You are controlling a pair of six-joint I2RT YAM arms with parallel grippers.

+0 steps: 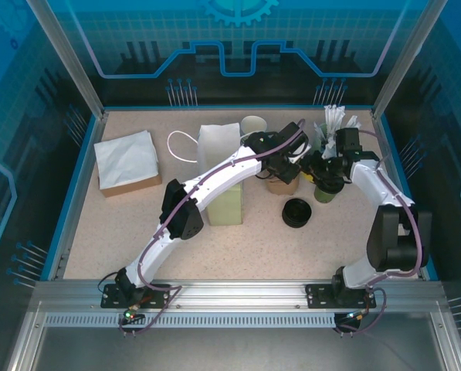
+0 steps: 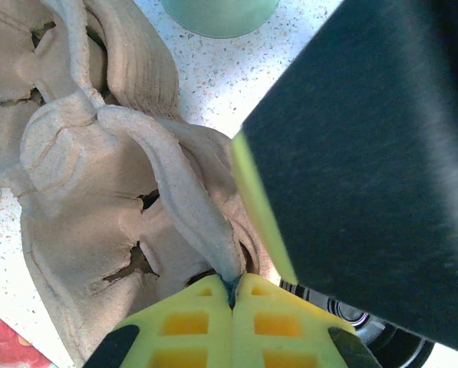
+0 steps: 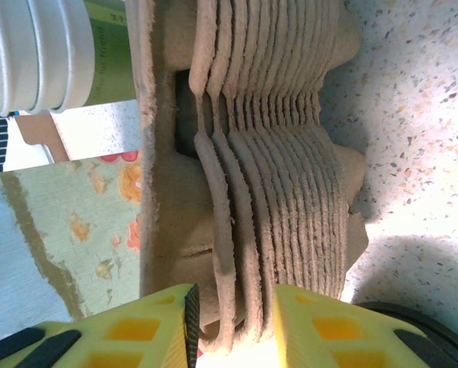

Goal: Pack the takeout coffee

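A stack of brown pulp cup carriers (image 1: 283,184) stands mid-table; the arms hide much of it from above. My left gripper (image 1: 280,166) is over it. In the left wrist view that gripper (image 2: 234,287) is shut on a thin raised rib of the top carrier (image 2: 98,192). My right gripper (image 1: 316,166) is at the stack's right side. Seen from the right wrist, it (image 3: 232,314) is open, with a few edges of the layered carriers (image 3: 275,153) between its jaws. The right gripper's dark finger (image 2: 367,153) looms close beside the left jaws.
A pale paper bag (image 1: 222,170) with a loop handle stands left of the stack. Around it are a paper cup (image 1: 253,124), a green cup (image 1: 323,195), a black lid (image 1: 296,211), a holder of sachets (image 1: 334,120) and a napkin box (image 1: 126,162). White stacked cups (image 3: 37,54) show in the right wrist view.
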